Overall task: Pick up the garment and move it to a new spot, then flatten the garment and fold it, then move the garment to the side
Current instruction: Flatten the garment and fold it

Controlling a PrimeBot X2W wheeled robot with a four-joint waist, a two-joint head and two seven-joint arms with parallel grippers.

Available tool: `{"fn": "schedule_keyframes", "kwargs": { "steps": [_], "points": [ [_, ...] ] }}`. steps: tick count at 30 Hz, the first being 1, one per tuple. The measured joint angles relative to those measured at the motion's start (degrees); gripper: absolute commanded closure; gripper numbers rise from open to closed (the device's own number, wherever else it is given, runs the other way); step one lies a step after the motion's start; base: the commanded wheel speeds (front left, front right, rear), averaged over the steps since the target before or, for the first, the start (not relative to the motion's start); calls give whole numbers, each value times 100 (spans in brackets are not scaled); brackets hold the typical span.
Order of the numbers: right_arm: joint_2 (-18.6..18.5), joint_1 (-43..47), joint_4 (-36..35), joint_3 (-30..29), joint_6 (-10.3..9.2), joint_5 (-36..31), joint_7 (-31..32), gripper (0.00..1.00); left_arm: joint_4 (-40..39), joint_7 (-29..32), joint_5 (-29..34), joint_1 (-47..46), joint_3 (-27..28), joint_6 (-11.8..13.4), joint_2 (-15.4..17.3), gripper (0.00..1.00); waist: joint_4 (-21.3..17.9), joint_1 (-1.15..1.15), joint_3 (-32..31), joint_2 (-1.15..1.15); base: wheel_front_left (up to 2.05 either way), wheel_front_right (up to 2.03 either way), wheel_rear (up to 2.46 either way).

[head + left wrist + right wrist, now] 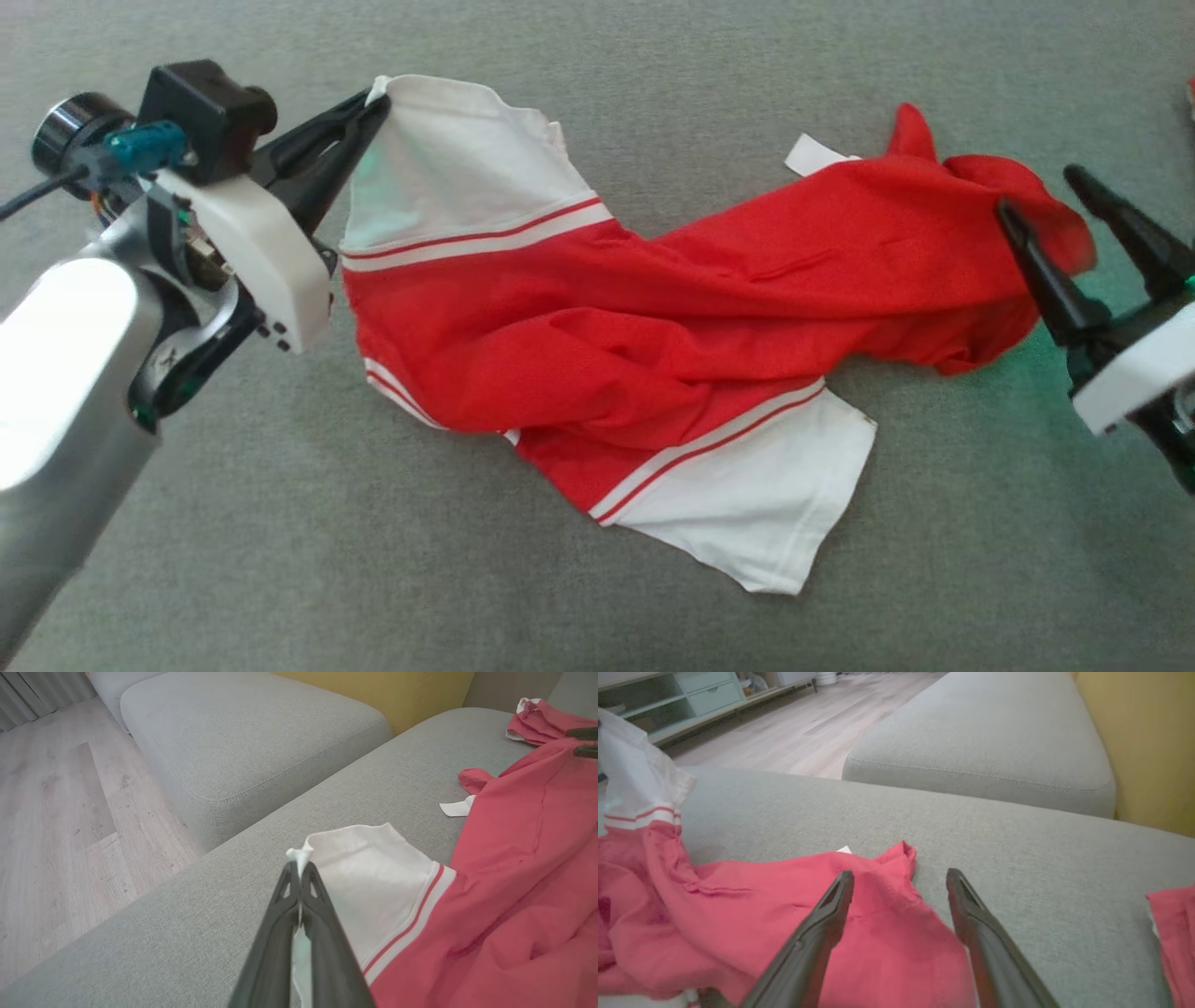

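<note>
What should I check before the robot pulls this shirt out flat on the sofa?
1. Hold of left end effector on white sleeve: ok, shut.
2. Hold of right end effector on red edge: not ok, open over it.
3. Flatness of garment: not ok, twisted and bunched.
4. Bare sofa cushion to spread on: ok.
5. Gap to other red garment: ok, apart from right end effector.
6. Layers in left grip: cannot tell.

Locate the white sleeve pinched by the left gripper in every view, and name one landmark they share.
Head view: white sleeve upper left, its corner in the left gripper's shut jaws.
Left wrist view: white sleeve at centre, just right of the left gripper.
Right wrist view: white sleeve at the far left edge.
Shared landmark: small white tag, upper right; then right of centre; then centre.
</note>
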Motion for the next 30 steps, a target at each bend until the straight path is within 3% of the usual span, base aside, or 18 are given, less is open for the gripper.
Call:
{"fn": "schedule_keyframes", "kwargs": {
  "steps": [1, 2, 4, 12, 19, 25, 30],
  "points": [
    [-111, -3, -40, 116, 0, 91, 65, 0, -9, -18, -1, -1, -21, 0, 2, 100, 31, 0, -12, 0, 0, 0, 0],
    [-200, -3, -76, 221, 0, 171, 110, 20, -16, -36, -3, -1, -43, 0, 4, 100, 59, 0, -25, 0, 0, 0, 0],
    [-331, -3, -132, 400, 0, 288, 135, 100, -29, -38, -64, 0, -80, 0, 15, 100, 103, 0, -53, 0, 0, 0, 0],
    [-534, -157, 8, 443, 0, 279, -330, 100, -182, -567, 120, -1, -94, 0, 125, 100, 82, 0, -156, 0, 0, 0, 0],
    [-817, -189, 91, -583, 0, 191, -735, 100, -470, -1508, 604, -196, 70, 54, 156, 100, -94, 0, -376, 0, 0, 0, 0],
    [-1081, 305, -492, -1357, 0, 163, -501, 100, -921, -1699, 347, -130, 245, 55, 347, 100, -288, 0, -578, 0, 0, 0, 0],
    [-1070, 797, -940, -1593, 0, 245, -53, 100, -1404, -1540, 113, 222, 272, 138, 581, 100, -243, 0, -568, 0, 0, 0, 0]
  ]
}}
